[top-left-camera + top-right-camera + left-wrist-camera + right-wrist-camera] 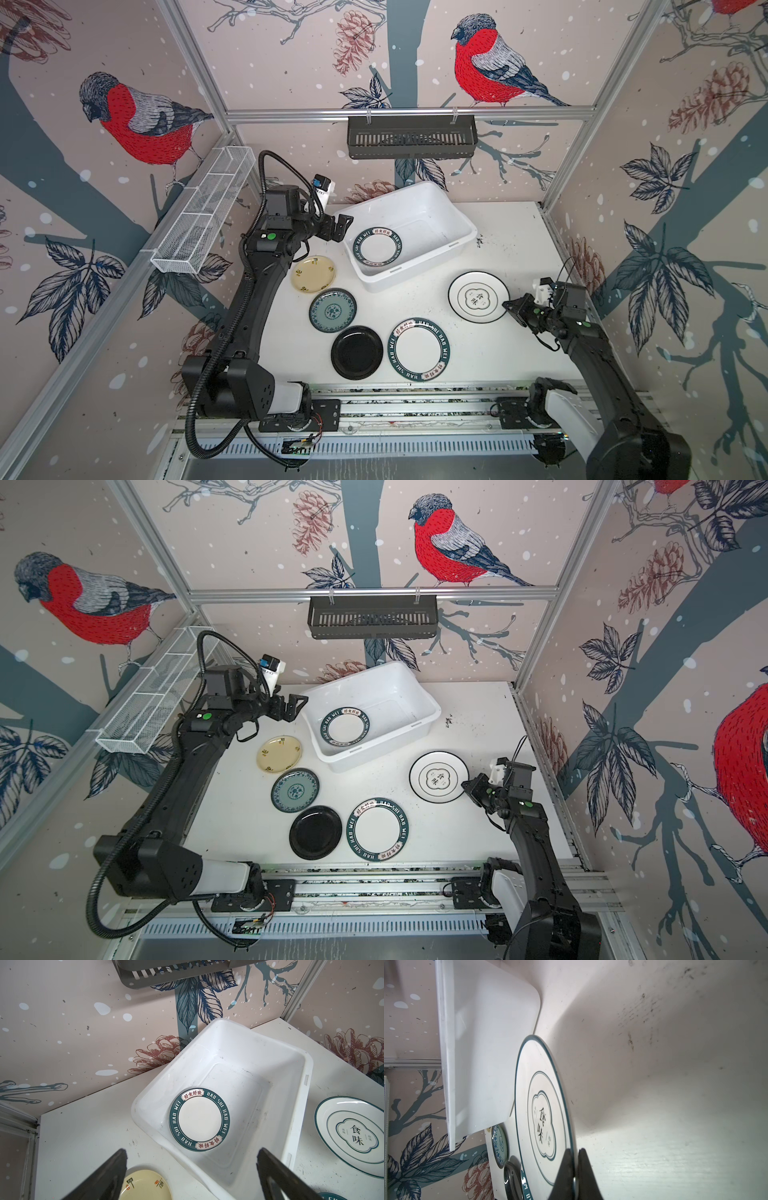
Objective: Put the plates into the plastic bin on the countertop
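1. Toward the back of the countertop (498, 353), the white plastic bin (451, 232) sits skewed to the table edges, its long axis running from near-left to far-right, open side up.
2. One lettered-rim plate (377, 247) lies flat and face up on the bin's floor, at its near-left end.
3. In front of the bin and to its front-left, four plates lie face up on the countertop: pale yellow plate (313, 274), teal floral plate (332, 311), glossy black plate (356, 352) and second lettered-rim plate (419, 350).
4. Right of the bin lies the white emblem plate (478, 296). The right gripper (508, 305) is pinched closed on its right rim. Whether the plate is clear of the surface cannot be told.
5. The right arm reaches forward along the right side, its wrist bent leftward toward that plate.
6. The left arm rises along the table's left edge, its wrist turned right. The left gripper (343, 226) hangs beside the bin's left corner, jaws spread wide and empty.
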You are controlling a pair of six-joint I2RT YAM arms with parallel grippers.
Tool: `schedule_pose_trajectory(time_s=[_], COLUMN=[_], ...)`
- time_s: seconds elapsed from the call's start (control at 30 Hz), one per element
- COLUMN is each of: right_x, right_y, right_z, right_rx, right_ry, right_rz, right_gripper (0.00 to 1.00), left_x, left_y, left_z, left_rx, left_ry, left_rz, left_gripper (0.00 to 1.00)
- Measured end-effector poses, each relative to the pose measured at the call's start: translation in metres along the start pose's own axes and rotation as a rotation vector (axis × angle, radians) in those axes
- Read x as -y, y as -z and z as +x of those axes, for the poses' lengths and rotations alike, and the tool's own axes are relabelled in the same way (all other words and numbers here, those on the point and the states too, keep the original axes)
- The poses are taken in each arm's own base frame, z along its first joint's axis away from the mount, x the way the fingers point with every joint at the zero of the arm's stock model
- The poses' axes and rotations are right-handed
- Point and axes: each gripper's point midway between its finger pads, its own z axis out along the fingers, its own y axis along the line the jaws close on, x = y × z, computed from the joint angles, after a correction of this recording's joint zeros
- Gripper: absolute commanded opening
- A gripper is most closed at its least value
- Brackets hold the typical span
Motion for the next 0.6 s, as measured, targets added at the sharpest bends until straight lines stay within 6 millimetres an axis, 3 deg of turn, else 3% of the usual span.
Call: schedule_pose_trajectory(time_s=[0.43, 0.6], right_x=[-0.068, -0.095], right_y=[0.041, 0.045], right_z=[-0.040, -0.054], right_rx=[0.065, 0.060], right_ry=[0.073, 0.107], right_rz=[-0.055, -0.072], right_gripper=[0.01, 0.01], left_x=[-0.009, -0.009], left_y=[-0.017, -0.017], left_z=[-0.004, -0.006], left_rx=[-0.001, 0.006], left_ry=[0.042, 0.044], left_rz=[0.001, -0.001], left_gripper=[0.97, 0.97])
